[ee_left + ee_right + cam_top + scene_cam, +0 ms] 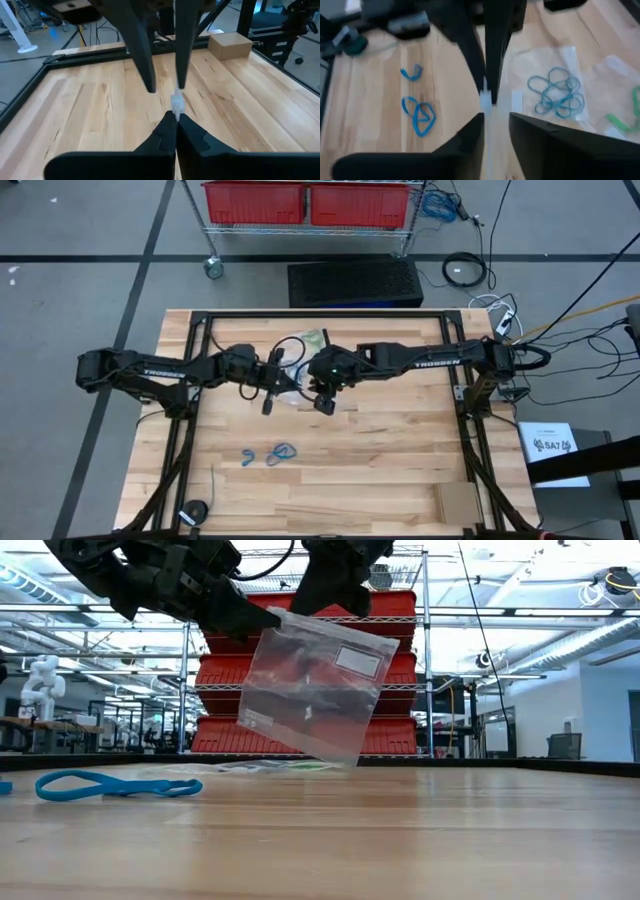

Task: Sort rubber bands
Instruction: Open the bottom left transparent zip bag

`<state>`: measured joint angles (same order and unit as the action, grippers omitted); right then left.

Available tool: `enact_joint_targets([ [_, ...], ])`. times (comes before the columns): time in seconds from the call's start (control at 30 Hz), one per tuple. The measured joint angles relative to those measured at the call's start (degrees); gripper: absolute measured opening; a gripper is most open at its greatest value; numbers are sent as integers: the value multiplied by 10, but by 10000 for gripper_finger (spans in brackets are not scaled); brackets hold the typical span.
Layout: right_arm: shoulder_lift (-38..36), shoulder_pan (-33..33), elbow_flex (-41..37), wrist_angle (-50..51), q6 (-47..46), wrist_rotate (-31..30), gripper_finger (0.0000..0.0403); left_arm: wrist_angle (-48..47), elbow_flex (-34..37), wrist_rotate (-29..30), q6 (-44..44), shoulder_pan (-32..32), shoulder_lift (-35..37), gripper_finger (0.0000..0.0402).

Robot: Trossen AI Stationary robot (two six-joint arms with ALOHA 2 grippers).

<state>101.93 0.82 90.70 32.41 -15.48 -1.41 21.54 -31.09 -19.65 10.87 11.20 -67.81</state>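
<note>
A: Left gripper [176, 117] is closed on the clear bag's [315, 690] edge, above the tabletop [380, 460]; right gripper [495, 120] is parted around it.

B: 2 bright blue rubber bands [270, 455] lie below — open the bag slowly, I think.

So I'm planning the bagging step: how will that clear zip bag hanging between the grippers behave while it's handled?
Probably floppy: the clear zip bag hangs tilted and slack from its top edge, which the left gripper pinches shut. Likely very light, since a thin pinch carries it clear of the table. Its glossy film looks slippery, so it could slide out of the left gripper.
</note>
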Motion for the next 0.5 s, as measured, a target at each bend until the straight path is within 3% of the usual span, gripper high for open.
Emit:
enact_joint_targets([
  [0.23,6,4,0,-24,-14,15,133,5,0,4,0,0,0,1],
  [0.5,18,10,-1,-32,-17,15,106,5,0,20,0,0,0,1],
])
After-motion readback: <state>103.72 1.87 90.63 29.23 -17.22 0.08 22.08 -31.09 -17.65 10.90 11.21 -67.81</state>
